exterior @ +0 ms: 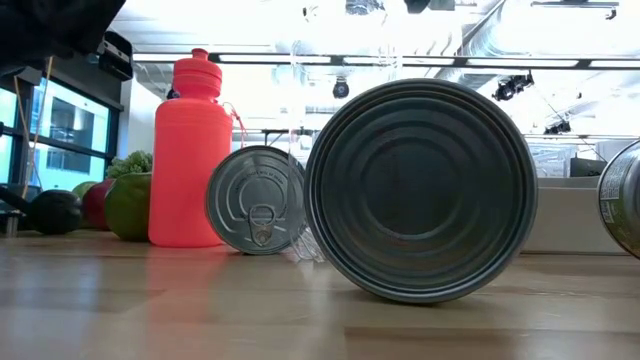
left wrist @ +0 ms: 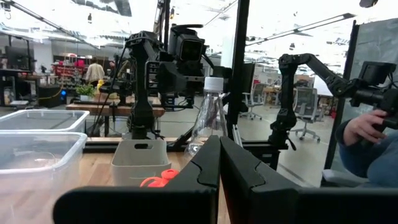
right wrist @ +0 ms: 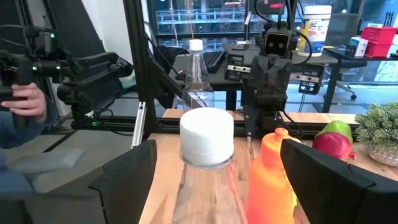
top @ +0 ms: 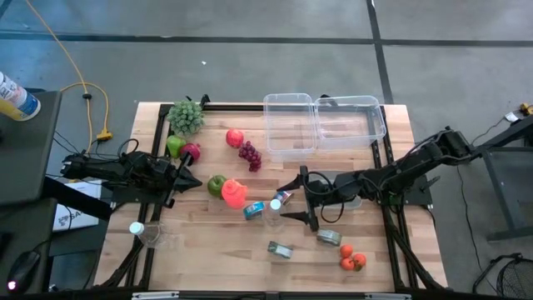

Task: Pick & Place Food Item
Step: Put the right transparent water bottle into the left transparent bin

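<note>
A clear plastic bottle with white cap (right wrist: 206, 144) stands between the wide-open right gripper (right wrist: 249, 180); left gripper (left wrist: 219, 171) closed, empty.

You have two dark, near-black arms built of jointed segments. On the left arm (top: 117, 171), thin black cables loop loosely around the blocky links. The right arm (top: 416, 162) shows rounded joint housings and a thicker elbow section. The left gripper (left wrist: 219, 180) has matte black fingers with angular, stepped edges. The right gripper (right wrist: 211, 180) has broad, flat, matte black fingers (right wrist: 121, 180) with bevelled corners and a plain, unmarked surface.
</note>
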